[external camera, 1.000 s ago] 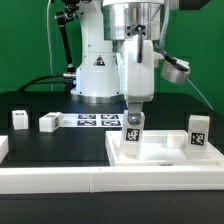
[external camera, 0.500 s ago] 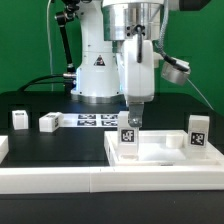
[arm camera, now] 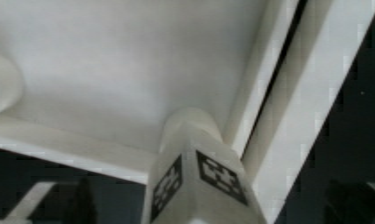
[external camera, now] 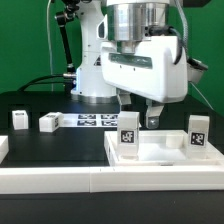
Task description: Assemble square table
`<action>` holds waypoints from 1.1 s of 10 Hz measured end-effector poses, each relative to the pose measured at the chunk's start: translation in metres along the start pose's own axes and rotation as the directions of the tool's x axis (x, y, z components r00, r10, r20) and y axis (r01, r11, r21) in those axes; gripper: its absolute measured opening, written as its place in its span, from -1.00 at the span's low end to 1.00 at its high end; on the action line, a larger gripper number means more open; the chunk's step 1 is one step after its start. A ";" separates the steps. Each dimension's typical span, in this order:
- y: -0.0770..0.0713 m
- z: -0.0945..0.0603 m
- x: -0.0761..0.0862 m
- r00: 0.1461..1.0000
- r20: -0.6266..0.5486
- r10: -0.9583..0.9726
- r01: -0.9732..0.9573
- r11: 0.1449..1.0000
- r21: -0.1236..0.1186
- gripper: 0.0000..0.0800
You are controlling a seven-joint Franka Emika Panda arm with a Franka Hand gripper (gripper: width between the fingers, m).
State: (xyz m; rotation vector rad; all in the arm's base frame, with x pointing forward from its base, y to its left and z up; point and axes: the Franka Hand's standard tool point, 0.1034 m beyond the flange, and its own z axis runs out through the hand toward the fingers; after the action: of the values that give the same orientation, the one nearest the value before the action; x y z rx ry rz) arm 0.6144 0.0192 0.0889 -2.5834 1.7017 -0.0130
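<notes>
The square table's white top [external camera: 165, 152] lies flat on the exterior view's right, its raised rim [arm camera: 312, 90] showing in the wrist view. One tagged white leg post [external camera: 129, 134] stands upright in its near-left corner, and the wrist view looks down on this leg [arm camera: 198, 172]. My gripper [external camera: 138, 113] hangs just above that leg, open, fingers apart on either side of the leg's top and holding nothing. A second leg post [external camera: 198, 133] stands upright at the top's right side.
Two loose leg posts [external camera: 20, 119] [external camera: 48, 122] lie on the black table at the exterior view's left. The marker board [external camera: 95, 120] lies to the right of them near the robot base. A long white border rail [external camera: 90, 182] runs along the front.
The gripper has opened and let go of the leg post it was shut on. The hand has turned broadside to the exterior camera. The leg stays upright in the corner.
</notes>
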 end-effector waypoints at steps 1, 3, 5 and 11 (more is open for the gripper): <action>0.000 0.000 0.000 0.997 0.000 -0.077 0.077 0.997 0.000 0.62; 0.001 0.000 0.002 0.969 -0.004 -0.248 0.248 0.969 -0.005 0.62; 0.001 0.000 0.005 0.908 -0.009 -0.419 0.419 0.908 -0.009 0.62; 0.004 -0.001 0.011 0.644 -0.005 -0.765 0.765 0.644 -0.013 0.62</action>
State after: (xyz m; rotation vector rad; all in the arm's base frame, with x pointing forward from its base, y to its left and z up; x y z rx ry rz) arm 0.6154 0.0079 0.0891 -3.0811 0.4560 -0.0480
